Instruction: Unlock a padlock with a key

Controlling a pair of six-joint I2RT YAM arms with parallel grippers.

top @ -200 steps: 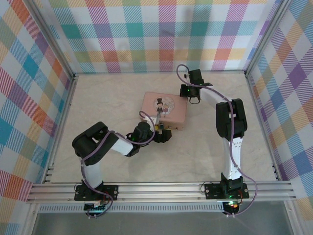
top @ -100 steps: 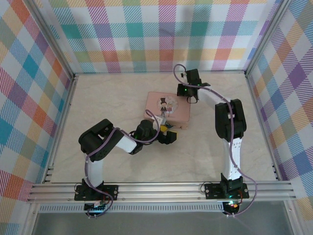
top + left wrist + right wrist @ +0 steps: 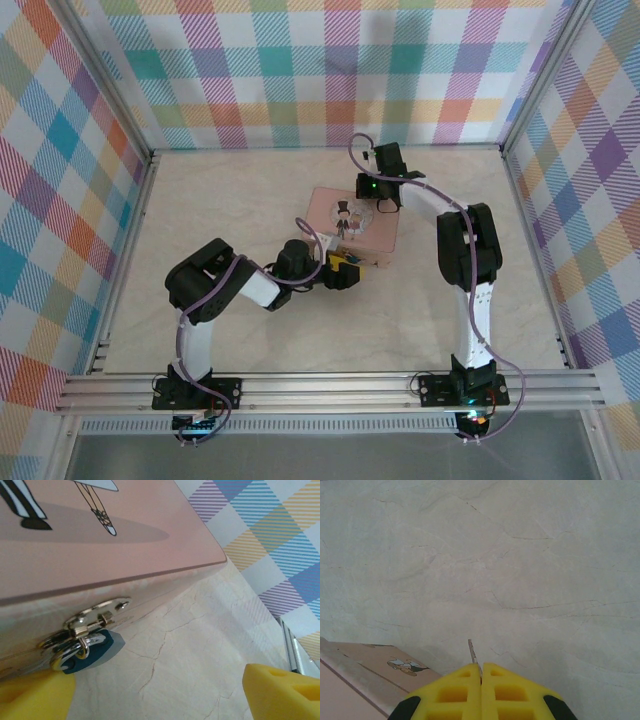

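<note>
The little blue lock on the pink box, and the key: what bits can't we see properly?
Padlock, left wrist view: lower corner behind a yellow fingertip of the left gripper; keyhole not made out.
Key, right wrist view: just a thin tip; the rest is pinched inside the right gripper.
Top external view: both too small beside the pink tin.

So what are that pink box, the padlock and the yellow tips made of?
Box: looks like painted tin, smooth satin pink with a printed picture. Padlock: matte teal body, maybe plastic or coated metal; shiny metal shackle. Tips: matte yellow, probably soft plastic or foam.
</note>
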